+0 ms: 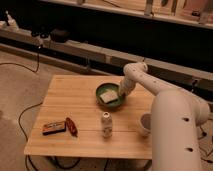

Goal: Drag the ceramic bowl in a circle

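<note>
Room: dim workshop, dark shelving along the back, cables (22, 115) trailing over the floor beside a pale wooden table (75, 95).
Ceramic bowl: the dark-green ceramic bowl (114, 104) sat right of the table's middle, toward the far edge, flat on the wood, with a pale square piece (107, 96) lying inside it.
Tool: my tool (121, 92) reached down at the bowl's right rim, clenched on that rim as far as I could make out.
Why that hold: I judged a rim pinch lets the bowl slide on its base without lifting.
Arm: my white arm (145, 80) bent in from the right, above the table.
Neighbours: a small white bottle (106, 124) stood near the bowl's front side; a white cup (145, 123) stood front right.
Far corner: a flat packet (53, 128) and a reddish wrapper (71, 126) lay close together, front left.
Risk: I reckoned a wide circle could clip the bottle.
</note>
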Available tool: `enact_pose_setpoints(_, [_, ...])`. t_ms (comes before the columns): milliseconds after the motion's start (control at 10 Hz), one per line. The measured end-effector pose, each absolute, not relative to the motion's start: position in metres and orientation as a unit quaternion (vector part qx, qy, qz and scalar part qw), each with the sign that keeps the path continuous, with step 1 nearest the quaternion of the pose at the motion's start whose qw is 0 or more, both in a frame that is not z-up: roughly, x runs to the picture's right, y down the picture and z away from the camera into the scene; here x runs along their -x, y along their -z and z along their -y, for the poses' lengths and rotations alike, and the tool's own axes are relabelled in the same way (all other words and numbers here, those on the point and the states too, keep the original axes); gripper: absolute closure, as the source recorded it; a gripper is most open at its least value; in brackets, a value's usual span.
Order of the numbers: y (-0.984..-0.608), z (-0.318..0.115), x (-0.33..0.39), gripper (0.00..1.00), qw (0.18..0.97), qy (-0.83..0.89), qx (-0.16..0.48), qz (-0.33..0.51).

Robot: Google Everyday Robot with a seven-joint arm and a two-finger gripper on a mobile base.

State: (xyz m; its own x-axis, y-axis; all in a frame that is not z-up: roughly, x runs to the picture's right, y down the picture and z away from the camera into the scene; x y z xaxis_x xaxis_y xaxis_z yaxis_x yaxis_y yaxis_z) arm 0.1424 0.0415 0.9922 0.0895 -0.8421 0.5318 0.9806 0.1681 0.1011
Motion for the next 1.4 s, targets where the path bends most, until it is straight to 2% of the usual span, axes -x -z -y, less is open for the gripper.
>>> enact_pose_setpoints(300, [-1.009, -0.012, -0.179, 0.78, 0.755, 0.607, 0.151, 0.198])
enact_pose_setpoints(500, [-0.997, 0.004, -0.208, 0.78, 0.76, 0.606, 0.164, 0.166])
enact_pose_setpoints(700, [-0.969, 0.009, -0.228, 0.78, 0.747, 0.621, 0.185, 0.148])
enact_pose_setpoints(1100, [-0.915, -0.048, -0.202, 0.78, 0.699, 0.647, 0.222, 0.206])
enact_pose_setpoints(1400, [-0.908, -0.071, -0.167, 0.78, 0.697, 0.639, 0.216, 0.242])
